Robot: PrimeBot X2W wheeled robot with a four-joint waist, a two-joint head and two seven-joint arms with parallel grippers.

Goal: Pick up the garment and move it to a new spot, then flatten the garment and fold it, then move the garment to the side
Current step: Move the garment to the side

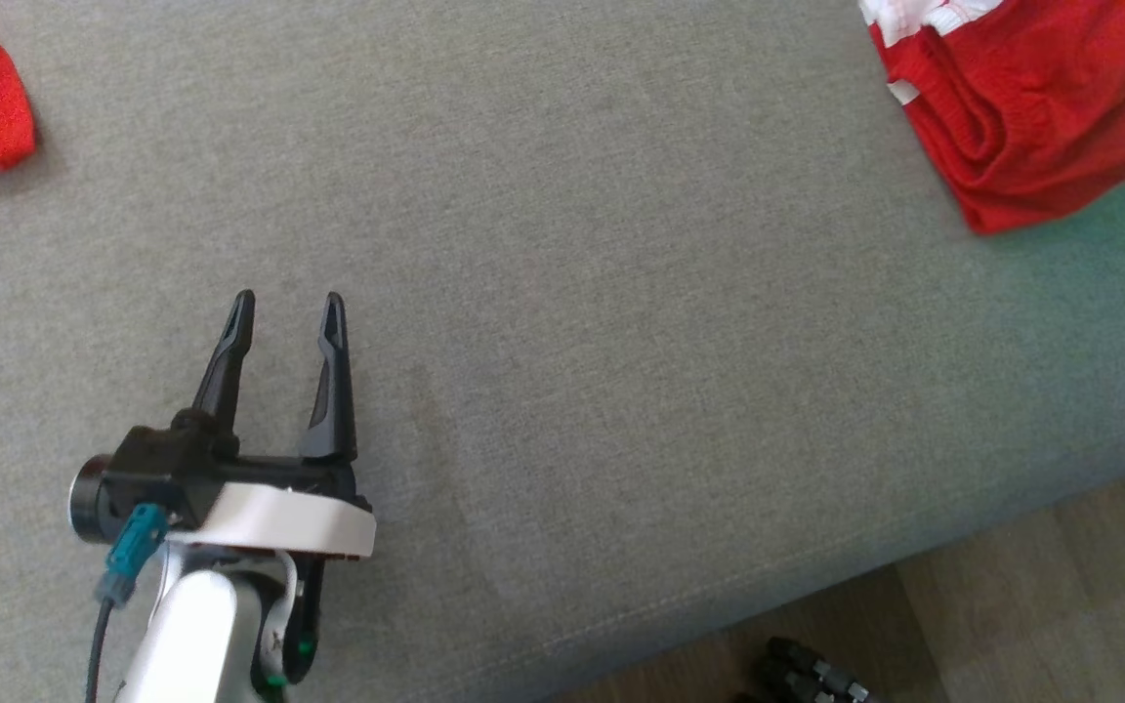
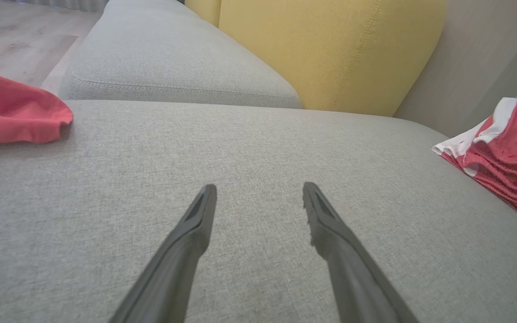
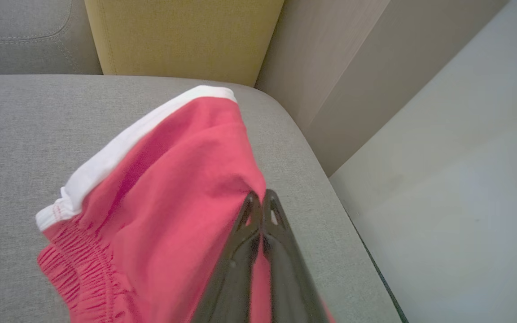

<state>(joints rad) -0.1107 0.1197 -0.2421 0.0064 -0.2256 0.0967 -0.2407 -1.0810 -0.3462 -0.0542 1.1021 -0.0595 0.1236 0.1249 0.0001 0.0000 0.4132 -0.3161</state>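
On grey sofa (image 1: 621, 342), rumpled red white-trimmed garment (image 1: 1031, 117)

Wide jaws, seemingly above grey cushion (image 2: 258, 143)

Red garment (image 1: 1031, 117) with white trim; heathered grey sofa seat (image 1: 621, 293); mustard-yellow back cushion (image 2: 330, 49); pale wood-grain floor (image 1: 1012, 605).
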